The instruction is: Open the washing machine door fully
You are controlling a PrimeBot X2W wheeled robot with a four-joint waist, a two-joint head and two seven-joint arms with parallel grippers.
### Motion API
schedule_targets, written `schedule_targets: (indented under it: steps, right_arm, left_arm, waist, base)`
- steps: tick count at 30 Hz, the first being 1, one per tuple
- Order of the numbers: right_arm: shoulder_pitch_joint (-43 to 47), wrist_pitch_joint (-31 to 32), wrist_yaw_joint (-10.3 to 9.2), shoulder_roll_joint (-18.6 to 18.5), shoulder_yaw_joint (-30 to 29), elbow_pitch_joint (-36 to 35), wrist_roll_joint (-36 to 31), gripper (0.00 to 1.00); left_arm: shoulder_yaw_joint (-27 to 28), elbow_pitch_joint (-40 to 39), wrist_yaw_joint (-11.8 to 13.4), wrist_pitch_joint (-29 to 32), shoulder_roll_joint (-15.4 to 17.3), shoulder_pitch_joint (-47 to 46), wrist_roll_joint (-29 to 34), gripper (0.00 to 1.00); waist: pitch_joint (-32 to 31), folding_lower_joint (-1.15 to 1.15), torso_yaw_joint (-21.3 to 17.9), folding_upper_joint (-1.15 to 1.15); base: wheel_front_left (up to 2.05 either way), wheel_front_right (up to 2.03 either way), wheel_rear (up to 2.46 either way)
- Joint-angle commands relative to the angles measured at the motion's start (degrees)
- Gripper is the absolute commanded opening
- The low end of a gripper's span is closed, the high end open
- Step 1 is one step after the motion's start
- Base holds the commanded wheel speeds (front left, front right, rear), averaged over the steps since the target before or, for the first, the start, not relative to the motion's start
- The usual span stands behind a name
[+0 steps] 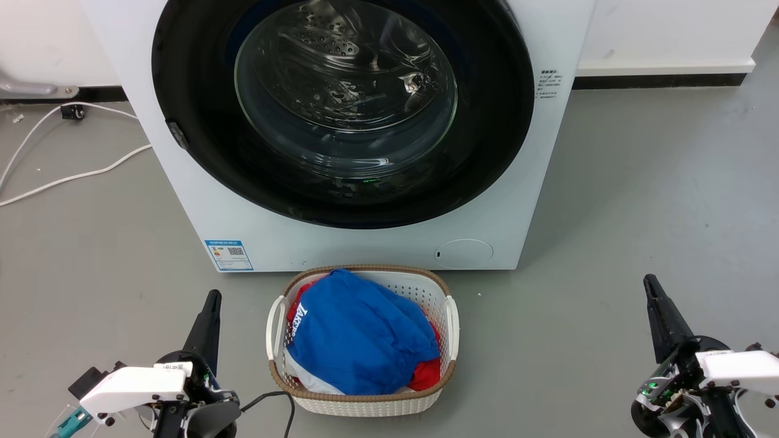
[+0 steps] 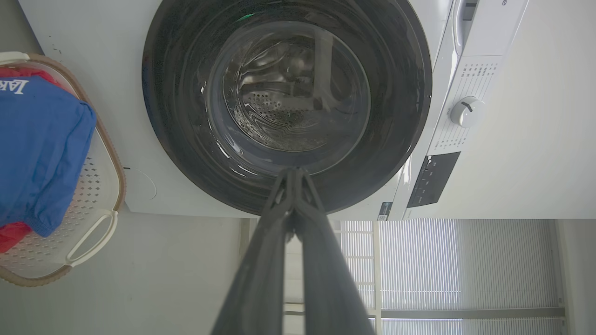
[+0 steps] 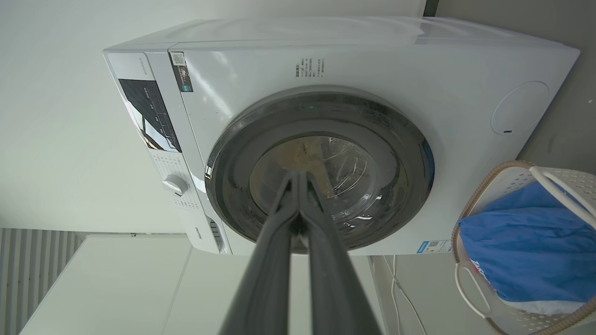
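Laundry fills the white perforated basket (image 1: 451, 322) with the brown woven rim. It sits on the grey floor (image 1: 639, 201) between the two grippers, nearer the left gripper (image 1: 212, 298) than the right gripper (image 1: 649, 281). A blue garment (image 1: 359, 331) with white lettering lies on top, heaped above the rim. Red cloth (image 1: 426, 372) shows under it on the side toward the right gripper, and a strip of white cloth (image 1: 307, 377) shows at the basket's near edge.

The washing machine door (image 1: 344, 103), a glossy black ring around a bulging glass bowl, stands ahead of both grippers, beyond the basket. It is shut flat against the front of the white washing machine (image 1: 182, 182) and is well apart from either pair of fingertips. The perforated steel drum (image 1: 316, 42) shows through the glass; whether anything lies inside it cannot be told.

The left gripper has its two dark fingers pressed together right up to the tips. It grasps nothing and touches nothing. The right gripper is the same, fingers closed tip to tip on nothing and clear of the door, the basket and the floor. A white cable (image 1: 79, 176) runs over the floor ahead of the left gripper, on its outer side.
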Motion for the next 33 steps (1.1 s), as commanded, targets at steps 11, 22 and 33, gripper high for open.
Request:
schedule_targets:
  steps: [11, 22, 33]
  right_arm:
    - [1.0, -1.1, -0.01, 0.1, 1.1, 0.1, -0.2, 1.0]
    - [1.3, -4.2, 0.01, 0.1, 2.6, -2.3, -10.5, 1.0]
    - [2.0, -6.8, 0.03, 0.2, 4.0, -5.1, -27.1, 1.0]
  left_arm:
    - [-1.4, 0.4, 0.0, -1.1, -0.1, 0.8, 0.1, 1.0]
    - [-3.7, -2.8, 0.0, -4.2, -0.1, 0.8, 9.5, 1.0]
    - [-6.1, -5.1, 0.0, -6.9, 0.5, 1.0, 26.2, 1.0]
  waist:
    - [0.0, 0.0, 0.0, 0.0]
    - [-0.1, 0.0, 0.0, 0.0]
    - [-0.1, 0.0, -0.1, 0.0]
  base:
    - [0.0, 0.0, 0.0]
    - [0.0, 0.0, 0.0]
    - [0.0, 0.0, 0.0]
